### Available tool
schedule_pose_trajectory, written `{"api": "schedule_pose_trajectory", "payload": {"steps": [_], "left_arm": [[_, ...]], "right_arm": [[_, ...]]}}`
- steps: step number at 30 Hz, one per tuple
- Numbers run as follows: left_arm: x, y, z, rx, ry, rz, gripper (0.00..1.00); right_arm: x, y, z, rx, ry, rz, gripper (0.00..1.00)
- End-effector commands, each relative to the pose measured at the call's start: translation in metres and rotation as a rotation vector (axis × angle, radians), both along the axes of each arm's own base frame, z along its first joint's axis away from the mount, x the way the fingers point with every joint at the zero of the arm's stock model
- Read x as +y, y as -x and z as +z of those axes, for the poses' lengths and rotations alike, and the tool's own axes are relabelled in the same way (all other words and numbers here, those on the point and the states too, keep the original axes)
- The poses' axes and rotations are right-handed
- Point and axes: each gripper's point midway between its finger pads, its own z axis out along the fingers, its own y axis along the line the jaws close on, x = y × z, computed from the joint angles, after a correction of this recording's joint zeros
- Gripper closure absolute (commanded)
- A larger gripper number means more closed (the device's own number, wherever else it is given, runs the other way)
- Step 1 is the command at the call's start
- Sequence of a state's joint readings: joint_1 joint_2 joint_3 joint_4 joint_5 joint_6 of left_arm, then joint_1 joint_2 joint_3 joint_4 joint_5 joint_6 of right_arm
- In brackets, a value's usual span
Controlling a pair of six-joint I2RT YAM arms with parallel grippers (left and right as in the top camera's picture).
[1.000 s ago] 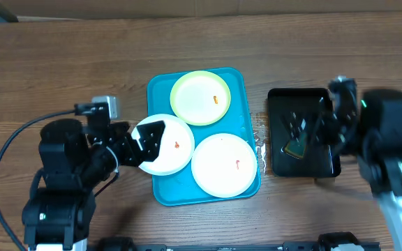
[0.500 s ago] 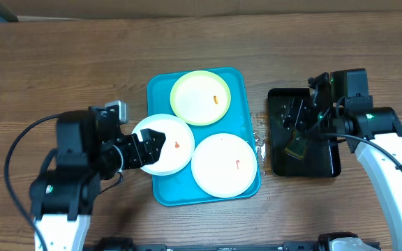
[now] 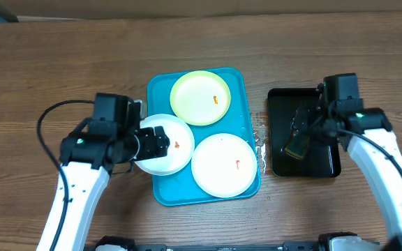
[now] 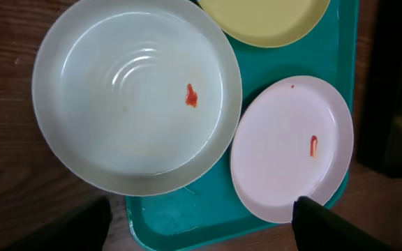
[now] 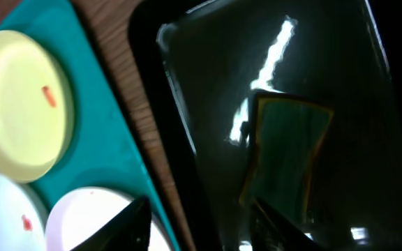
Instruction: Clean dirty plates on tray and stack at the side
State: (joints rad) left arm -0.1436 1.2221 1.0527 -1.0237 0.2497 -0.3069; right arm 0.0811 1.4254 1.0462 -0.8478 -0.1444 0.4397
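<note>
The turquoise tray (image 3: 167, 192) holds three plates. A pale green-rimmed plate (image 3: 200, 97) lies at its back, a white plate (image 3: 175, 145) hangs over its left rim, and a second white plate (image 3: 224, 164) sits front right. Each carries a small orange-red smear. My left gripper (image 3: 155, 141) hovers open over the left white plate (image 4: 135, 94), its fingertips (image 4: 330, 223) spread wide past the plate's near rim. My right gripper (image 3: 304, 127) is over the black tray, jaws apart, right beside a green sponge (image 5: 285, 153) with a yellow edge.
A black rectangular tray (image 3: 326, 164) stands right of the turquoise one and holds only the sponge (image 3: 296, 148). A wet patch shows on the wood between the two trays. Bare wooden table surrounds both trays.
My left arm came down, lowering the gripper over the left white plate. The right gripper came down and inward over the sponge in the black tray, and its jaws narrowed.
</note>
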Motion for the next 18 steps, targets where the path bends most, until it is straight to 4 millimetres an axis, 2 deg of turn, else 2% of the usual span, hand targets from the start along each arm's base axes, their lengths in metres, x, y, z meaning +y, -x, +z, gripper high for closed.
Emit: {"api": "schedule_pose_trajectory", "payload": {"steps": [1,4,7,9,14,16,18], "left_arm": [[-0.019,0.001,0.001,-0.004,0.006,-0.084,0.17],[-0.037,0.009,0.004,-0.006,0.017,-0.154,0.15],[-0.060,0.020,0.012,-0.011,0.051,-0.237,0.13],[-0.073,0.028,0.019,-0.011,0.059,-0.275,0.11],[-0.088,0.040,0.021,-0.011,0.065,-0.328,0.11],[-0.091,0.040,0.021,-0.022,0.060,-0.341,0.09],[-0.089,0.037,0.021,-0.033,0.042,-0.335,0.09]], "right_arm": [[-0.004,0.001,-0.036,0.095,0.033,-0.021,0.60],[-0.008,-0.001,-0.061,0.159,0.056,-0.041,0.67],[-0.020,0.005,-0.084,0.240,0.112,-0.117,0.71],[-0.021,0.011,-0.100,0.296,0.124,-0.121,0.73],[-0.024,0.017,-0.124,0.365,0.146,-0.124,0.84],[-0.023,0.017,-0.130,0.376,0.141,-0.122,0.96],[-0.018,0.017,-0.127,0.377,0.113,-0.096,0.96]]}}
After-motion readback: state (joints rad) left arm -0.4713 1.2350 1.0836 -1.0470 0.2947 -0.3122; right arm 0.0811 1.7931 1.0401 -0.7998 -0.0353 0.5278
